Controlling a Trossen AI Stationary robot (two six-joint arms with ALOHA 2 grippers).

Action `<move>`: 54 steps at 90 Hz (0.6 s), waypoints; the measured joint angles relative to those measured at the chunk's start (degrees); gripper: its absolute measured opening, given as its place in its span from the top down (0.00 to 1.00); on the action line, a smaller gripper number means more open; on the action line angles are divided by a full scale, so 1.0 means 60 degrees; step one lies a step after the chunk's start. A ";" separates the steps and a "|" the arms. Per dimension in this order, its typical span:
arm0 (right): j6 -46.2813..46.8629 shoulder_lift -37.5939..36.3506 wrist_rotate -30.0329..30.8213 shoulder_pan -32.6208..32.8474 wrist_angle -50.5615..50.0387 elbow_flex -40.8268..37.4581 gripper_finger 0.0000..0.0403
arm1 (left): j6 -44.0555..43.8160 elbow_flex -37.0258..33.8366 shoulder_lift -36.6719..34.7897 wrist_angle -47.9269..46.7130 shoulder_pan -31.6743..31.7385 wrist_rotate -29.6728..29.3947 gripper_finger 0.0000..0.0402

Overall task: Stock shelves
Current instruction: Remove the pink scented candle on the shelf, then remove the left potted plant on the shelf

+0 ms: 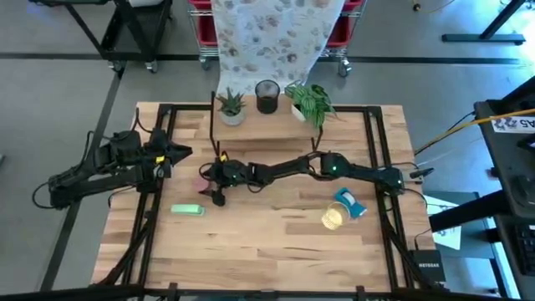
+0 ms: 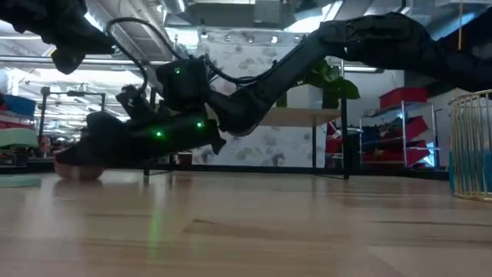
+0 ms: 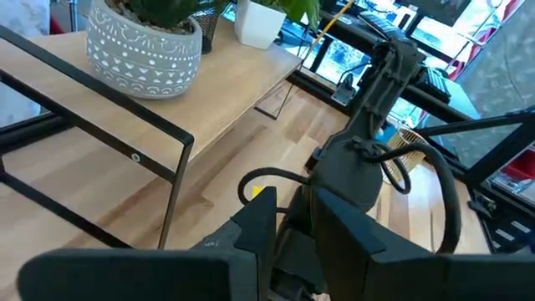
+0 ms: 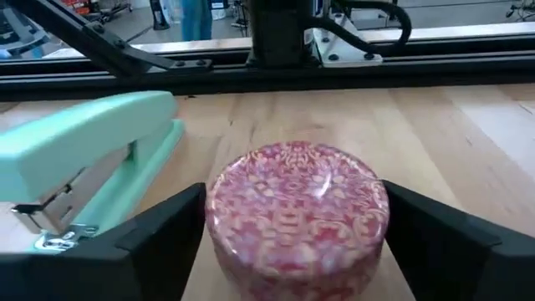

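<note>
Right wrist view: we see right gripper (image 4: 292,242) spread either side of pink patterned tin (image 4: 297,209), not clamped, on counter (image 1: 276,242) left of centre, near shelves (image 1: 259,127). Tin looks rigid, smooth, light; we'd grip round sides. Left gripper (image 1: 171,155) waits far left; fingers unclear.

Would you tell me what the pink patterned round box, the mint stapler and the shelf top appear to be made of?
The round box looks like printed tin: a glossy lid catching a highlight, though coated card is possible. The stapler seems matte mint plastic, with bare metal at its mouth. The shelves have a light wood plank top with visible grain, on thin black metal legs.
</note>
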 joint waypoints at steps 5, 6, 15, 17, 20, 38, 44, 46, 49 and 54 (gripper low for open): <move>-0.0005 0.0000 -0.0068 0.0003 0.0011 0.0003 0.19 | 0.0007 0.0000 0.0000 -0.0005 0.0000 -0.0002 0.85; -0.0010 0.0000 -0.0122 0.0003 0.0019 0.0003 0.19 | 0.0007 0.0000 0.0000 -0.0002 0.0000 -0.0004 0.85; -0.0048 -0.0099 -0.0575 -0.0004 0.0042 0.0002 0.19 | 0.0018 0.0000 0.0000 -0.0004 0.0000 -0.0009 0.85; -0.0069 -0.0161 -0.0607 -0.0004 0.0041 0.0000 0.19 | 0.0018 0.0000 0.0000 -0.0004 0.0000 -0.0007 0.85; -0.0119 -0.0249 -0.0636 -0.0004 0.0044 -0.0001 0.19 | 0.0018 0.0000 0.0000 -0.0004 0.0000 -0.0008 0.85; -0.0718 -0.1015 -0.0837 -0.0004 -0.0270 0.0003 0.19 | 0.0018 0.0000 0.0000 -0.0025 0.0000 -0.0006 0.85; -0.1054 -0.1335 -0.0756 -0.0026 -0.1129 0.0003 0.19 | 0.0018 0.0000 0.0001 -0.0035 0.0000 -0.0006 0.85; -0.1187 -0.1463 -0.0611 -0.0036 -0.1534 0.0003 0.19 | 0.0018 0.0000 0.0000 -0.0037 0.0000 -0.0006 0.85; -0.1357 -0.1655 -0.0263 -0.0048 -0.2169 0.0003 0.19 | 0.0018 0.0000 0.0000 -0.0037 0.0000 -0.0006 0.85; -0.1629 -0.1956 0.0499 -0.0068 -0.3269 0.0007 0.19 | 0.0018 0.0000 0.0000 -0.0044 0.0000 -0.0006 0.85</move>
